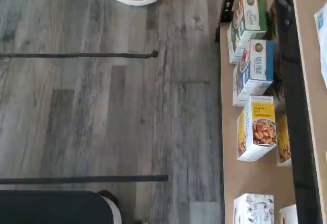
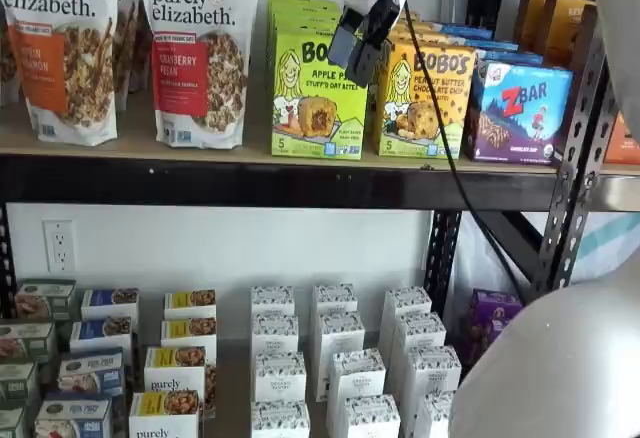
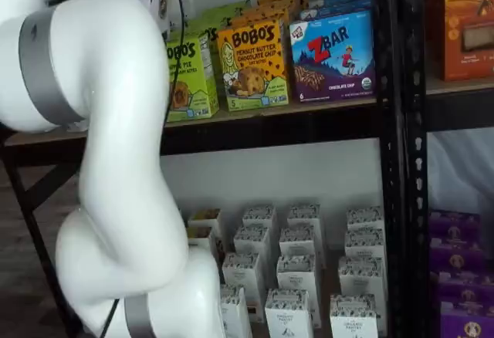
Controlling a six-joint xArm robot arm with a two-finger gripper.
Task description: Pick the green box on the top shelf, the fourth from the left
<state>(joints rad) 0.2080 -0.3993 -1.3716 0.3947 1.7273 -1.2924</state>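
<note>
The green box (image 2: 312, 93) is a lime-green Bobo's carton standing upright at the front of the top shelf (image 2: 200, 148), a tan board with a black front beam. More green cartons stand in a row behind it. My gripper (image 2: 352, 61) hangs from above, in front of the box's upper right corner, apart from it. Its two black fingers (image 2: 340, 46) show a gap and hold nothing. In a shelf view the green box (image 3: 191, 76) is partly hidden behind my white arm (image 3: 116, 160). The wrist view shows mostly floor and low-shelf boxes.
A yellow-orange Bobo's box (image 2: 425, 98) stands just right of the green one, then a blue ZBar box (image 2: 520, 108). Granola bags (image 2: 195, 53) stand to its left. A cable (image 2: 445, 158) hangs from the gripper. Small white cartons (image 2: 340, 358) fill the lower shelf. A black upright (image 2: 570, 168) stands at right.
</note>
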